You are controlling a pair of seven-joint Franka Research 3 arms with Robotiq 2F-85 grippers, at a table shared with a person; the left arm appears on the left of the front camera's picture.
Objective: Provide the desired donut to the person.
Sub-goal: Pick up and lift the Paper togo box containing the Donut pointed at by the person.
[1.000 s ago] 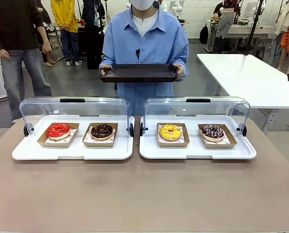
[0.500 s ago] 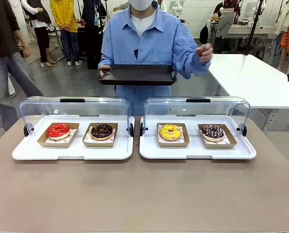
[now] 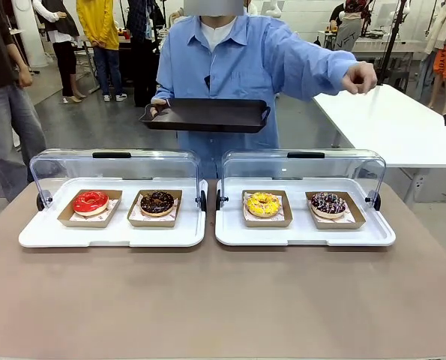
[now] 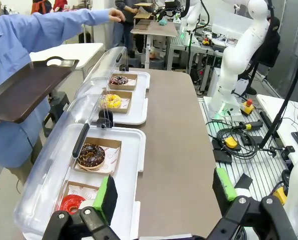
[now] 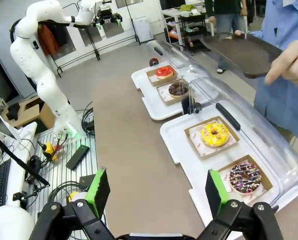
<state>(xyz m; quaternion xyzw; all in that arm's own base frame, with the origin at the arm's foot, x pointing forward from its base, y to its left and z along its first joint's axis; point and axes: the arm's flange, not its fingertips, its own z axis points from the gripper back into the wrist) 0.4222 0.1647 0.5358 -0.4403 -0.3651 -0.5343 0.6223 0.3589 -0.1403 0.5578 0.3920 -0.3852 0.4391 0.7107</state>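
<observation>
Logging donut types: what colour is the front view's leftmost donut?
The donut is glossy red; the front view shows it best.

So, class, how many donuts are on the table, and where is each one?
4. On the left tray: the red donut and the chocolate donut. On the right tray: the yellow donut and the dark sprinkled donut. None appears hidden.

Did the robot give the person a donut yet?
Not yet. Done: nothing. The red donut, chocolate donut, yellow donut and sprinkled donut sit in their boxes, and the person's tray is bare. In hand: the person's hand reaches out, maybe choosing. Left: the left pincer and right pincer, both open, must pick and deliver.
</observation>
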